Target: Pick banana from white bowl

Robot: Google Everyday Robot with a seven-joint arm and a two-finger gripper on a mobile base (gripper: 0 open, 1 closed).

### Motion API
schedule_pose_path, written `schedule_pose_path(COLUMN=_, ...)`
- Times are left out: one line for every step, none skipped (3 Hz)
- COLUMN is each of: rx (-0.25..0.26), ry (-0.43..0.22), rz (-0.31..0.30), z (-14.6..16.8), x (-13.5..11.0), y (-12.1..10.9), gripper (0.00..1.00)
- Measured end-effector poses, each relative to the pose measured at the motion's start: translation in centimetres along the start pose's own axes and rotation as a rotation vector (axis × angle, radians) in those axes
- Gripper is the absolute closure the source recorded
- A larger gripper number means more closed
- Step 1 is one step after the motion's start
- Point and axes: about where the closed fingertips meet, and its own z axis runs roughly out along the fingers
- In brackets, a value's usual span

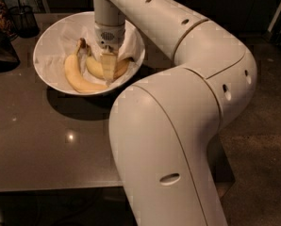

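The white bowl (48,51), lined with crumpled white paper, stands at the back left of the dark table. Two bananas lie in it. The banana (94,67) is the shorter, plumper, curved one with a brownish stem, in the bowl's middle. A longer, paler banana (76,77) lies to its left. My gripper (108,68) reaches straight down into the bowl and sits right on the middle of the banana, covering part of it. The banana rests in the bowl.
A dark wire-mesh cup (22,16) stands behind the bowl at the back left. A dark object (1,48) sits at the left edge. My arm's large links (178,140) cover the table's right side. The table's front edge (51,188) runs along the bottom.
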Motion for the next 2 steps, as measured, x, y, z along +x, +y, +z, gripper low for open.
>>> schedule_pose_path(rx=0.001, ry=-0.001, rz=0.000, z=0.41, x=0.03, y=-0.04, gripper=0.87)
schedule_pose_path(rx=0.001, ry=-0.001, rz=0.000, z=0.41, x=0.03, y=-0.04, gripper=1.00)
